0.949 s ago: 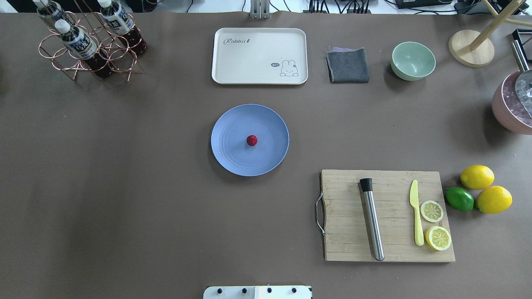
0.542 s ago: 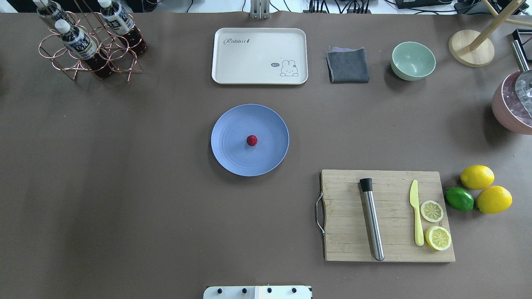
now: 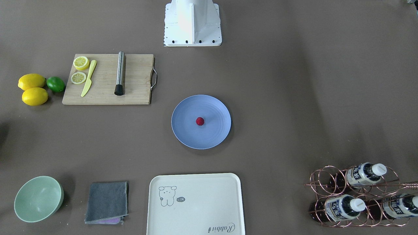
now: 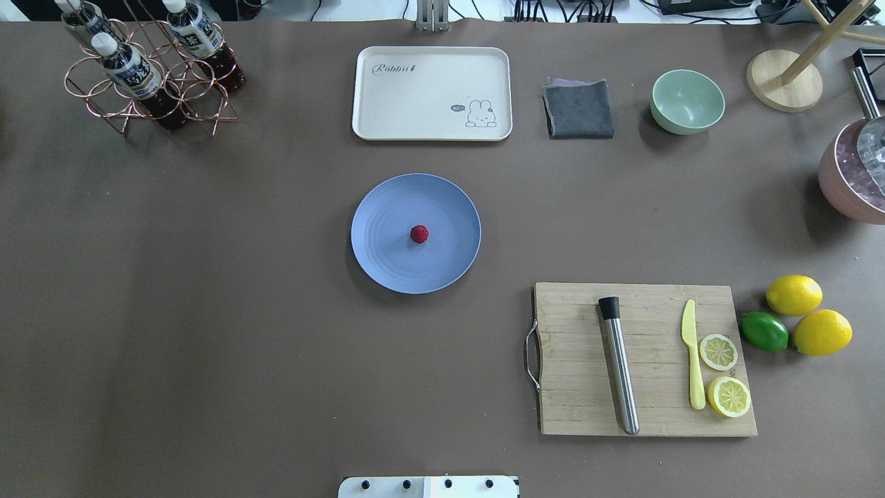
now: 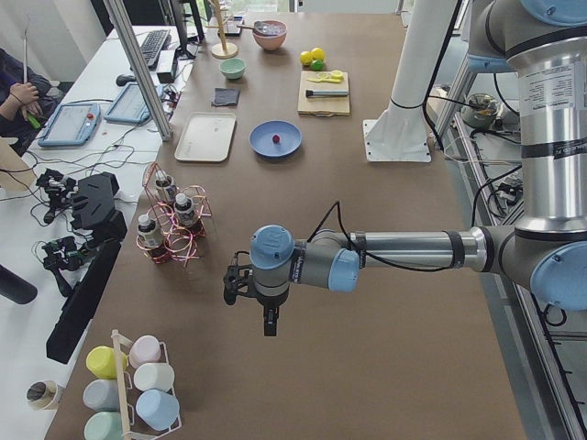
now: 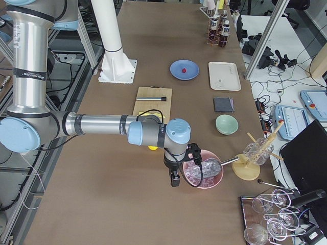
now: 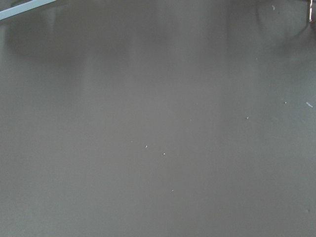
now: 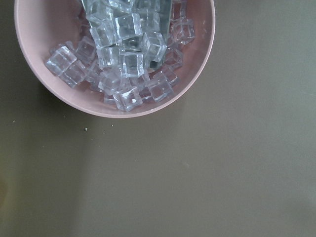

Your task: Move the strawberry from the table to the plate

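The small red strawberry [image 4: 419,234] [image 3: 200,121] lies near the middle of the round blue plate [image 4: 387,259] [image 3: 214,135], which rests on the brown table [image 4: 207,311]. Neither gripper is near it. My left gripper [image 5: 269,325] hangs above bare table at the robot's far left end, well clear of the plate [image 5: 286,147]. At the opposite end my right gripper [image 6: 174,181] hovers beside a pink bowl of ice cubes [image 6: 203,173] [image 8: 118,54]. Both show only in the side views, so I cannot tell whether they are open or shut.
A cream tray [image 4: 432,93], grey cloth [image 4: 579,108] and mint bowl [image 4: 687,101] line the far side. A cutting board [image 4: 643,360] carries a steel muddler, yellow knife and lemon halves; lemons and a lime [image 4: 764,330] sit beside it. A copper bottle rack [image 4: 148,69] stands far left.
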{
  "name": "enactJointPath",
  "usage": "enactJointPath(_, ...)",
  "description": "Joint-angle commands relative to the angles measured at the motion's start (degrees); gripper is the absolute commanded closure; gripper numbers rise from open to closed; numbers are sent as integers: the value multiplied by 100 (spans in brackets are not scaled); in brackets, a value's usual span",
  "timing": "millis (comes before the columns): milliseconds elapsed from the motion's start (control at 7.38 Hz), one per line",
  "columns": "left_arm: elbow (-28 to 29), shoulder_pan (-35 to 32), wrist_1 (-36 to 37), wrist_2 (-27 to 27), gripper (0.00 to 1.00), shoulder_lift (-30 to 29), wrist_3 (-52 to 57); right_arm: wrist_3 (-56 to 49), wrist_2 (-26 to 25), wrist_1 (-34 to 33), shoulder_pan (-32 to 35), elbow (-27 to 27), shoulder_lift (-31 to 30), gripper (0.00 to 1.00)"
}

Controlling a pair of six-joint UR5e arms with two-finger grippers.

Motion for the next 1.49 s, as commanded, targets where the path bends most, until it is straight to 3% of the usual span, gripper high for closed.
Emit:
enactJointPath(0, 21, -289, 205, 72, 2, 44, 436, -9, 0, 1, -4, 2, -15, 0)
enactJointPath(271, 258, -290, 223, 36, 2, 35, 392, -9, 0, 1, -4, 2, -15, 0)
enactJointPath(1356, 267, -299, 223, 45, 2, 26, 383, -53, 9, 28, -4, 2, -24, 0)
